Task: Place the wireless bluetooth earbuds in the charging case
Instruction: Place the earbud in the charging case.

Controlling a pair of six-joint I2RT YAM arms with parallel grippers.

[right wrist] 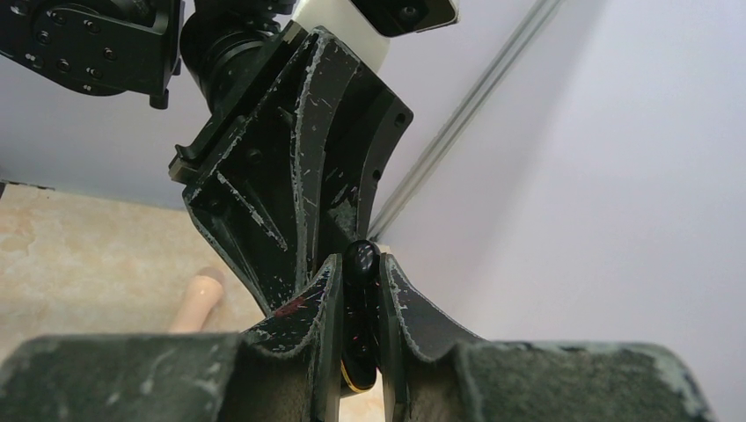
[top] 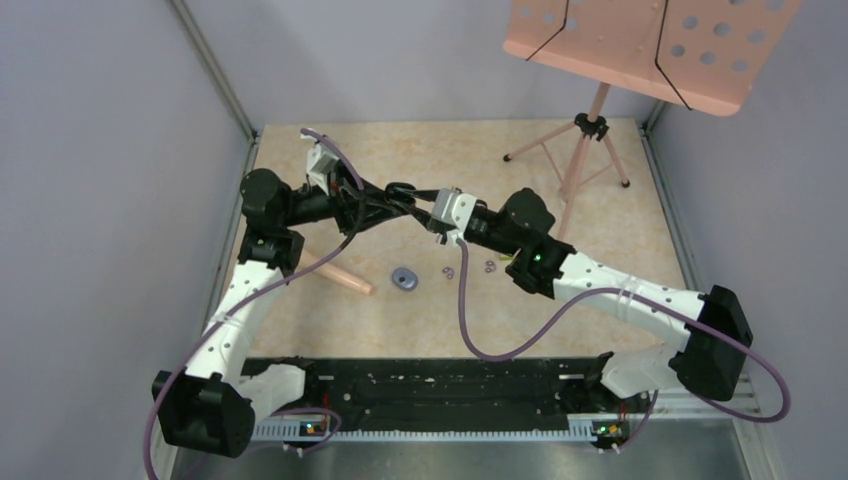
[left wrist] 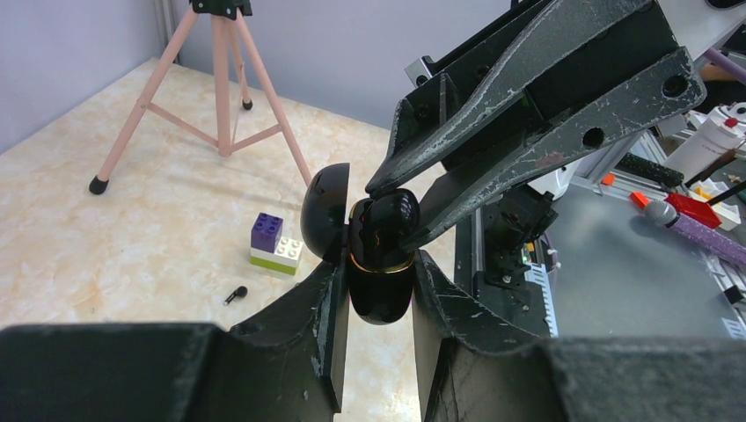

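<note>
Watching the feeds, I have both arms meeting above the middle of the table. My left gripper (left wrist: pixel 380 264) is clamped on the lower half of the glossy black, egg-shaped charging case (left wrist: pixel 380 294) with a thin gold band. It holds the case upright off the table, with the domed black lid (left wrist: pixel 324 211) swung open to one side.

My right gripper (left wrist: pixel 391 215) reaches in from the opposite side, its tips pinched on the case's shiny black top just above the gold band. I cannot tell whether a bud sits between them.

On the table, towards the near edge from the grippers, one pale purple ring-like ear tip lies near a second purple ear tip. A grey-blue oval disc (top: pixel 404 278) sits just to their left, and a pale wooden peg (top: pixel 335 272) lies further towards the left edge.

A tiny black earbud (left wrist: pixel 235 294) lies near a small purple, white and yellow-green toy block (left wrist: pixel 274 244). A pink music stand on a tripod (top: pixel 585 150) occupies the far right corner.
</note>
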